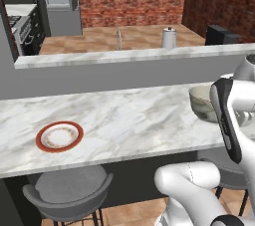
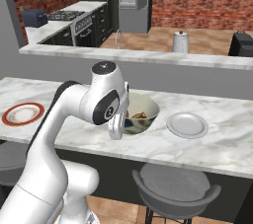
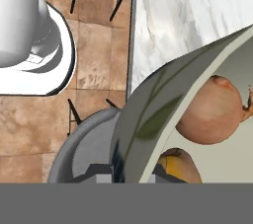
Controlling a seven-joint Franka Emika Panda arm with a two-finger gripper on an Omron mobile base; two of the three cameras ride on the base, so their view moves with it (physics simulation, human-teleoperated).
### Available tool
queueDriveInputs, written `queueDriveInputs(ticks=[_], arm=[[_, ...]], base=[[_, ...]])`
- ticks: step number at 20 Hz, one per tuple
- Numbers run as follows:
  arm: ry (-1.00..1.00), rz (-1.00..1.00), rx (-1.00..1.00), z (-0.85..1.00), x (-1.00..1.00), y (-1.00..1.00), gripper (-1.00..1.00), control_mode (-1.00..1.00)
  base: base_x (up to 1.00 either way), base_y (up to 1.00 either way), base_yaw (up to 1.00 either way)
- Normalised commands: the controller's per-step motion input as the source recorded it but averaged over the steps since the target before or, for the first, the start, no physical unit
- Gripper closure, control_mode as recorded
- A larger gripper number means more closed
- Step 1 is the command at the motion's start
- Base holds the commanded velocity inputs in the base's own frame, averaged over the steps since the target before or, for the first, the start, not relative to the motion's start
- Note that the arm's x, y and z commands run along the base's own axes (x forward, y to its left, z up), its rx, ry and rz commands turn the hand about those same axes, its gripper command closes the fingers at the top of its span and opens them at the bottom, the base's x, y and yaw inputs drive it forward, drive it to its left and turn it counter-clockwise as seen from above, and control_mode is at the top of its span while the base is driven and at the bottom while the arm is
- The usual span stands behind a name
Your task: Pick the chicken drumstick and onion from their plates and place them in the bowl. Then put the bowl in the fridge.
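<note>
Around the middle of the marble counter's depth the bowl (image 2: 143,114) is seen, and all else is placed from it. In the right base view the gripper (image 2: 116,128) is set at the bowl's near rim, back from the counter edge; its jaws are drawn narrow on that rim, with the wall of the bowl (image 3: 148,119) running up between the fingertips in the hand view. Open marble is left on the bowl's left as far as the red-rimmed plate (image 2: 22,113), which lies bare well apart from it. Just to the bowl's right a plain grey plate (image 2: 187,124) is set, also bare.

Inside the bowl, the hand view gives what the base views barely show: the onion (image 3: 210,112) against the inner wall, and below it a golden-brown piece, taken for the chicken drumstick (image 3: 180,166), partly cut off. From the left base view the bowl (image 1: 201,101) is half hidden behind the arm, and the red-rimmed plate (image 1: 60,136) is plainly seen.

Below the bowl a grey stool (image 2: 175,186) is tucked under the counter edge. Beyond the bowl a raised marble ledge (image 2: 148,56) crosses the scene, with a faucet and a pale kettle (image 2: 180,42) behind it. Far behind, the fridge (image 2: 132,1) is seen with its upper door open.
</note>
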Motion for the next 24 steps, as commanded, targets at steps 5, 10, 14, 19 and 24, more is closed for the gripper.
queueDriveInputs(ticks=[5,10,14,19,24], arm=[[-0.03,0.0,0.05,-0.03,-0.03,0.33,1.0,-1.0],[0.0,0.0,0.03,0.0,0.0,0.01,1.0,-1.0],[0.0,0.0,0.0,0.0,0.0,0.0,1.0,-1.0],[0.0,0.0,0.0,0.0,0.0,0.0,1.0,-1.0],[0.0,0.0,0.0,0.0,0.0,0.0,1.0,1.0]], base=[[0.0,0.0,0.0],[0.0,0.0,0.0],[0.0,0.0,0.0],[0.0,0.0,0.0],[0.0,0.0,0.0]])
